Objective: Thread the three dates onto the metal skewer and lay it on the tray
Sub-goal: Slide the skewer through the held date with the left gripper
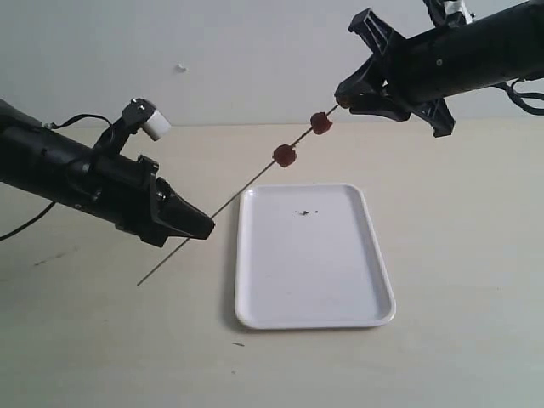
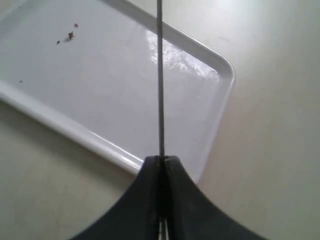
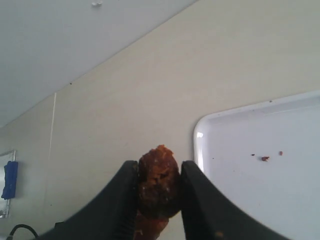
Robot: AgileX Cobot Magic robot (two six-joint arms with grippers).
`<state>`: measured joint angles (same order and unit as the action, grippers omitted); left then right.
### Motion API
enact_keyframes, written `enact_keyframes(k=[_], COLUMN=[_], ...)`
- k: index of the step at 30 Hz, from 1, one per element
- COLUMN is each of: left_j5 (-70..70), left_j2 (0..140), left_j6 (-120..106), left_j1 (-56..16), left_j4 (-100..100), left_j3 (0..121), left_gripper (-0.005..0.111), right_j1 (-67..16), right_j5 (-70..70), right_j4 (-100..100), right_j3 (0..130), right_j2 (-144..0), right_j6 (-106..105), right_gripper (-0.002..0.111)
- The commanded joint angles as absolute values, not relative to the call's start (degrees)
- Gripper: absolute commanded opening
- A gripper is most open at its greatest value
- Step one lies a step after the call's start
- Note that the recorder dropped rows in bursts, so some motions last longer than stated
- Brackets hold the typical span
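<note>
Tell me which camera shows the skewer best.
The exterior view. It shows the whole skewer, clamped in the left gripper and rising to the right gripper, with two dates on it. The left wrist view shows only a stretch over the tray. The right wrist view shows a gripped date, no skewer.
</note>
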<state>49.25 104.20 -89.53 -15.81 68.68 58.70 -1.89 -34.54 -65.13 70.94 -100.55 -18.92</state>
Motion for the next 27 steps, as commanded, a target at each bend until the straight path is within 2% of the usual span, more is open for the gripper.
enact_keyframes(k=[1,27], left_j5=[49.09,48.97], left_j2=[104.41,104.63], left_j6=[-90.33,-91.19], left_j1=[-16.10,-16.10], left_j4=[69.85,71.83], left_j3=[58.63,58.63], left_gripper=[0.000,0.000], right_j1=[-1.55,-2.66], right_j5=[-35.18,-35.43], right_j4=[-65.89,-65.92], right_j3=[71.04,71.04], right_j2=[-99.97,-100.72], right_j6=[-20.98,-21.52], right_gripper=[0.028,0.028])
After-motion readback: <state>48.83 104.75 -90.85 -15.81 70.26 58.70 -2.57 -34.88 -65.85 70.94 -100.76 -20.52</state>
